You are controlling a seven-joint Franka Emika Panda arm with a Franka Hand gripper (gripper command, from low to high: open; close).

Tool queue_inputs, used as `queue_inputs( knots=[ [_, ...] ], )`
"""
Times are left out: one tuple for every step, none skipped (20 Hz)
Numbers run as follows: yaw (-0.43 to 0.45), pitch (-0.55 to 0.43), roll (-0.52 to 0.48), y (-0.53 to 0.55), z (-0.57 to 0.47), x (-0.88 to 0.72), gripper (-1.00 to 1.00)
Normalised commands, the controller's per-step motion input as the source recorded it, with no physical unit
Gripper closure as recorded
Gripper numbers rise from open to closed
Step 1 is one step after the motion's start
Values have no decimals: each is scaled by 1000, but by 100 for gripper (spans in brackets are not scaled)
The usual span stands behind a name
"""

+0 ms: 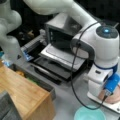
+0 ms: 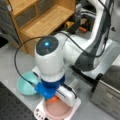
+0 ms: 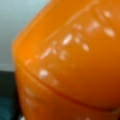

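The gripper (image 2: 53, 98) is low over the pink plate (image 2: 57, 110), which rests on a white tray (image 2: 76, 105). An orange object (image 3: 72, 65) is directly under it and fills the wrist view; in a front view only its edge (image 2: 53, 99) shows. Whether the gripper grasps it cannot be told. A teal bowl (image 2: 25, 83) lies just beside the tray.

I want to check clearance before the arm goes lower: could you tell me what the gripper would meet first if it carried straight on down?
That depends on whether it already holds the orange object filling the wrist view, which cannot be told: if it does, the object would most likely meet the pink plate; if not, the gripper would meet the object first. In a front view the object shows just under the arm, over the pink plate.
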Motion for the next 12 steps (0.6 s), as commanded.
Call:
queue_inputs(
  knots=[
    [46,-62,-319,161,-115,-207,100],
    [45,-67,-321,161,-111,-196,100],
    [50,-77,-315,158,-109,-183,100],
    [51,-72,-317,160,-107,-167,100],
    [45,-79,-311,159,-104,-152,100],
    [40,-83,-308,154,-98,-138,100],
    [30,-94,-304,151,-97,-123,100],
    [23,-103,-305,146,-100,-105,100],
    [18,-107,-303,140,-100,-95,100],
    [14,-110,-305,135,-100,-86,100],
    [15,-110,-309,131,-99,-78,100],
    [20,-110,-308,124,-95,-74,100]
  ],
)
